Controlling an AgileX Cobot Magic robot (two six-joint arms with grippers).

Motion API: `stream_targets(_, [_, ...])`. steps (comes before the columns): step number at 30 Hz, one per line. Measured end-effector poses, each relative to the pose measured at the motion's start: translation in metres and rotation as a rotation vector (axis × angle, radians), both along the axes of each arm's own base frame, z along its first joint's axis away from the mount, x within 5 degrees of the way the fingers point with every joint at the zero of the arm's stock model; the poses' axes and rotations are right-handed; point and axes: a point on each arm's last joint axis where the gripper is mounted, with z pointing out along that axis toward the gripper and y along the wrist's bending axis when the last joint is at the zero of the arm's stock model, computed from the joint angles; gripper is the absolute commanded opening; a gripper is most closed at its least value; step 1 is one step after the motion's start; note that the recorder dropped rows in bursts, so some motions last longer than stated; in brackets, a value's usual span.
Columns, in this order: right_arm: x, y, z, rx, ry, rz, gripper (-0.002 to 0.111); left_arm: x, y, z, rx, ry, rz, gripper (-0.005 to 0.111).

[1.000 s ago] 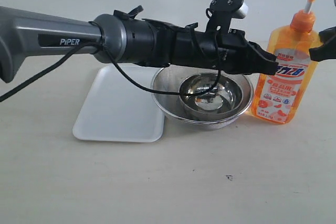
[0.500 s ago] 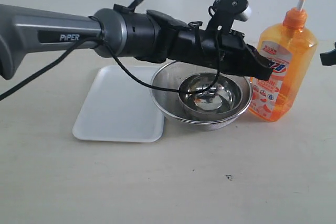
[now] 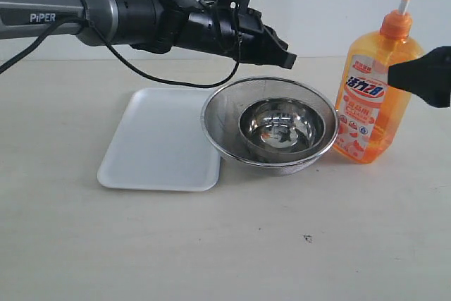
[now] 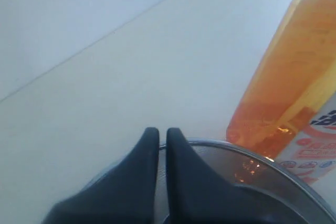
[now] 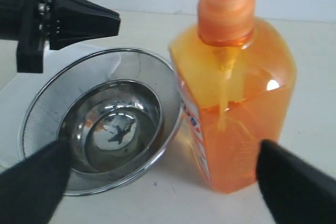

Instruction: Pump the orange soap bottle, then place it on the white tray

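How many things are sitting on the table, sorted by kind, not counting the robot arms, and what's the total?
Bottles: 1, the tall translucent orange plastic soap bottle
Trays: 1, the flat rectangular white tray
Bowls: 2, the round steel mesh strainer bowl and the small shiny steel bowl sitting inside it
Total: 4

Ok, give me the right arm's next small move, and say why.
Probably ease the right gripper forward until its open fingers flank the orange soap bottle. The bottle stands upright on the table beside the steel mesh strainer, not on the white tray. The jaws are wide but not yet around it, and the shut left gripper hovers clear above the strainer.
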Motion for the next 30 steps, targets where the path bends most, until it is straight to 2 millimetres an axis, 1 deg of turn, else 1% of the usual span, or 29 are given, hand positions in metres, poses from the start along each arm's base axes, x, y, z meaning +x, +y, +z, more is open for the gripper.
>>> stream_targets(5, [0.001, -0.002, 0.000, 0.024, 0.016, -0.037, 0.104, 0.004, -0.001, 0.004, -0.014, -0.046, 0.006, 0.005])
stream_targets(9, [0.002, -0.003, -0.002, 0.004, 0.015, -0.042, 0.104, 0.009, -0.005, 0.008, -0.068, -0.073, 0.012, 0.005])
stream_targets(11, [0.005, -0.004, -0.006, -0.035, 0.011, -0.028, 0.104, 0.012, -0.008, 0.009, -0.103, -0.079, 0.011, 0.005])
stream_targets(15, [0.015, -0.006, -0.022, -0.147, 0.002, 0.042, 0.104, 0.018, -0.017, 0.007, -0.158, -0.075, -0.025, 0.005])
stream_targets(19, [0.028, -0.008, -0.039, -0.207, -0.024, 0.087, 0.104, 0.018, -0.026, 0.004, -0.183, -0.068, -0.067, 0.005])
stream_targets(24, [0.041, -0.010, -0.053, -0.230, -0.061, 0.091, 0.104, 0.017, -0.028, 0.004, -0.190, -0.073, -0.082, 0.005])
stream_targets(27, [0.047, -0.010, -0.058, -0.232, -0.106, 0.100, 0.104, 0.017, -0.031, -0.002, -0.197, -0.066, -0.081, 0.005])
stream_targets(30, [0.053, -0.010, -0.060, -0.221, -0.155, 0.091, 0.104, 0.016, -0.037, -0.013, -0.221, -0.038, -0.073, 0.005])
